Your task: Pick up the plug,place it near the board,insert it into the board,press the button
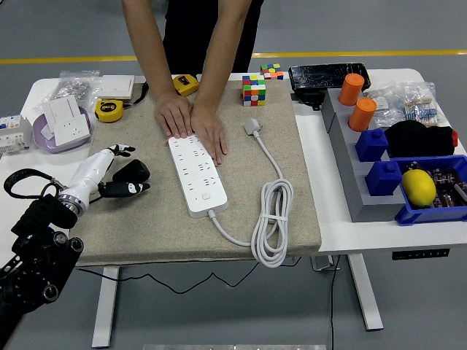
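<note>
head view | left hand (109, 171) over mat (146, 226), fingers loosely spread, seemingly holding nothing | power strip (195, 173) just right of its fingertips, pinned at far end by person's hands (193, 125) | black plug between thumb and fingers | strip's own plug (253, 126) well right, beyond strip, cable (271, 219) coiled nearer

Looking like a robotics lab or test workshop — showing a bare grey floor crossed by a yellow line (350, 53), a height-adjustable white table (365, 233) under a felt mat (146, 226). Sitting well away from the robot's fingers (120, 150) — blue parts bins (430, 213), bagged components (408, 98), tape measures (109, 109), wall sockets (69, 124).
</note>
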